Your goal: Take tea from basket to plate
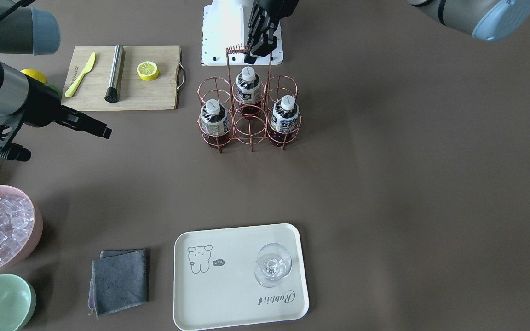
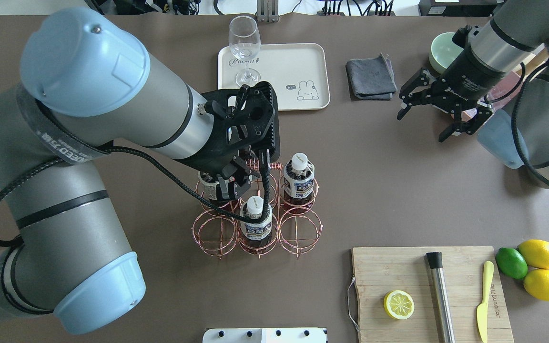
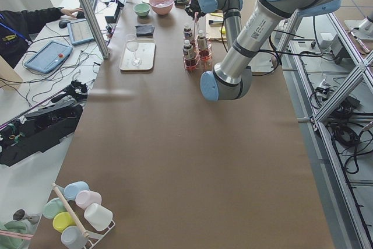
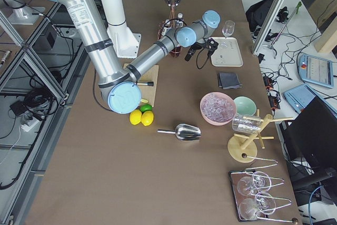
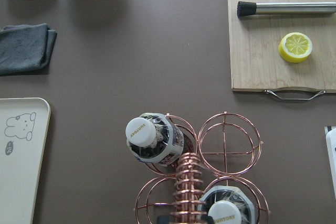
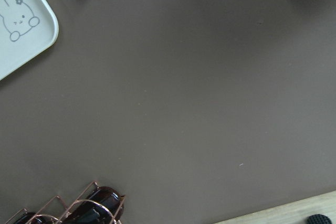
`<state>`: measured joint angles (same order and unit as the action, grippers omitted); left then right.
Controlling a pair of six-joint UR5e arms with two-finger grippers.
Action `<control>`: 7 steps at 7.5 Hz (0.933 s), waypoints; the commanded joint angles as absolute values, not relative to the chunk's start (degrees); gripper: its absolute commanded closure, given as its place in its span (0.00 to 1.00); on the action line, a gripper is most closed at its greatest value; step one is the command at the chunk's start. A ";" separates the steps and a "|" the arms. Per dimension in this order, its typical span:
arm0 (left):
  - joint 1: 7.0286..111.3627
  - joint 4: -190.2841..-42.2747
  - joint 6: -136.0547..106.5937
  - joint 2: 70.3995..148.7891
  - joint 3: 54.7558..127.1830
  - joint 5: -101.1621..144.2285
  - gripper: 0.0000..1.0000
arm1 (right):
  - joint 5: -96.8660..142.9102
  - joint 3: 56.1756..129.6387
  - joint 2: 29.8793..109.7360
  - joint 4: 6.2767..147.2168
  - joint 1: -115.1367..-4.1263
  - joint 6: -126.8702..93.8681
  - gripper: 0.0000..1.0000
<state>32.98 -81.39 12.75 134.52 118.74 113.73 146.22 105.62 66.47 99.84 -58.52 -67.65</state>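
1. L gripper (image 1: 258, 53): fingers mostly closed, handle btwn them. Above basket (image 1: 233, 125), holds top of coiled handle (image 1: 236, 47).
2. R gripper (image 2: 423, 127): fingers wide, empty. Well apart from basket, out near the cloth (image 1: 120, 280) side.
3. Tea (image 1: 249, 86): 3 alike, all upright in basket. One sits in mid cell of row nearest robot, two in outer cells of far row. Other 3 cells empty.
4. Handling (est.):
   - Full bottle, moderate wt.
   - Thin plastic wall prob. gives under squeeze; label prob. slick.
   - Cap + neck are the stiffest part, and only the upper half stands clear of the ring.
   - Take hold at cap/neck w/ moderate force.
5. Lift (est.): pull straight up until base clears ring. A tilted pull could snag the wire and drag the light basket along. Handle stands btwn the two rows at mid column and is the nearest obstruction to the fingers.
6. Plate (image 1: 228, 299): across table from basket, on side away from robot. Glass (image 1: 272, 265) stands upright on one end; fragile, tips easily. Bare area by rabbit drawing (image 1: 199, 259) suits set-down.
7. Other items, all to one side of the basket-to-plate line:
   - Board (image 1: 154, 96) w/ lemon half (image 1: 147, 70), knife (image 1: 81, 73), muddler (image 1: 115, 72).
   - Ice bowl (image 1: 35, 216).
   - Green bowl (image 1: 0, 303).
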 commanded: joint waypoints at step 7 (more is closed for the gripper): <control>32.96 -83.14 12.74 132.54 118.74 113.73 1.00 | 153.19 94.57 47.46 101.34 -47.13 -84.90 0.00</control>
<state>32.98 -83.14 12.75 132.56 118.67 113.66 153.53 94.76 48.20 101.25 -50.30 -83.53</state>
